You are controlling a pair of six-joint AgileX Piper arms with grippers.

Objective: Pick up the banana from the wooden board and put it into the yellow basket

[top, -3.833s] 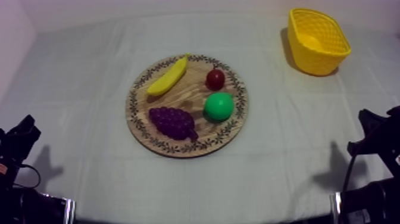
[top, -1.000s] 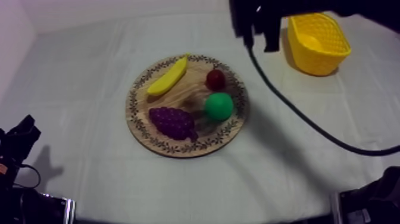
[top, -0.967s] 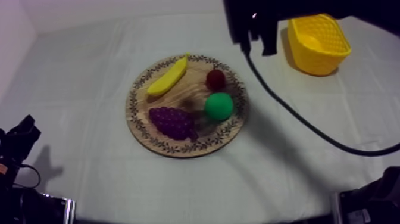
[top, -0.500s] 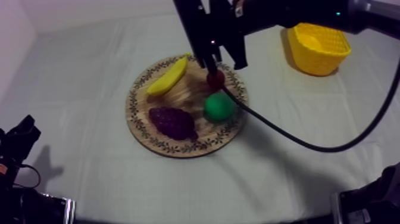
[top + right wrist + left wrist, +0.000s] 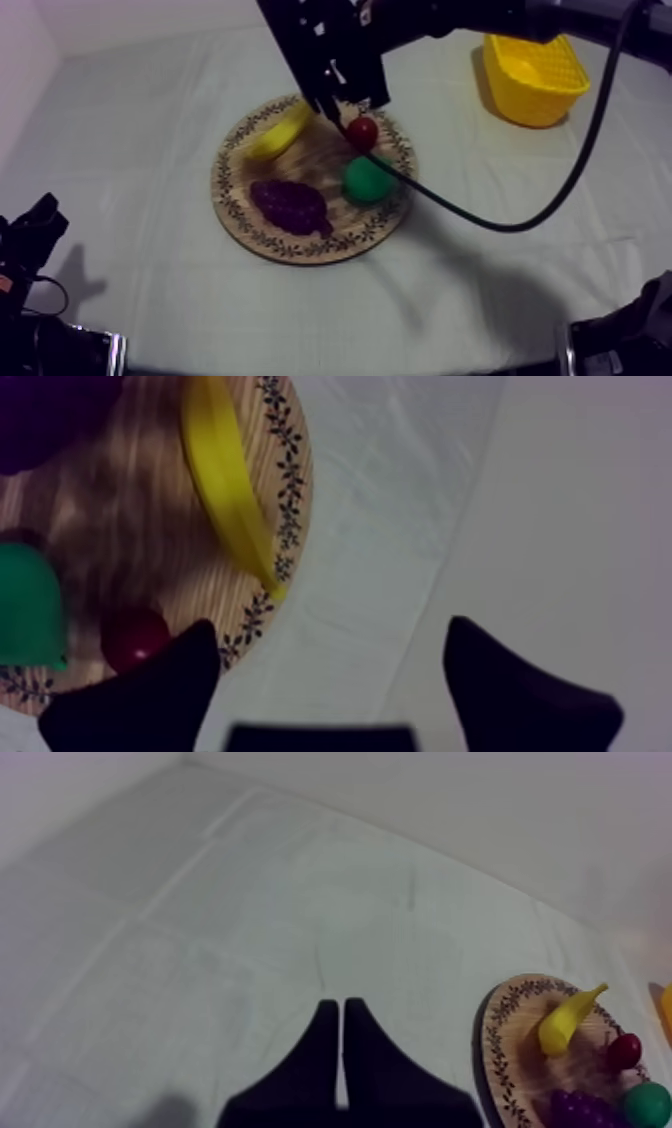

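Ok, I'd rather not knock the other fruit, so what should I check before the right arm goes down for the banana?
1. Right gripper open: ok, fingers apart, nothing between.
2. Banana between the fingers: not ok, it lies ahead of them.
3. Banana free of other fruit: ok, it touches neither the small red fruit nor the pear.
4. Room beside the small red fruit: cannot tell, it sits close by one finger.
5. Basket upright: ok.
6. Left gripper clear of the board: ok, shut, over the cloth.
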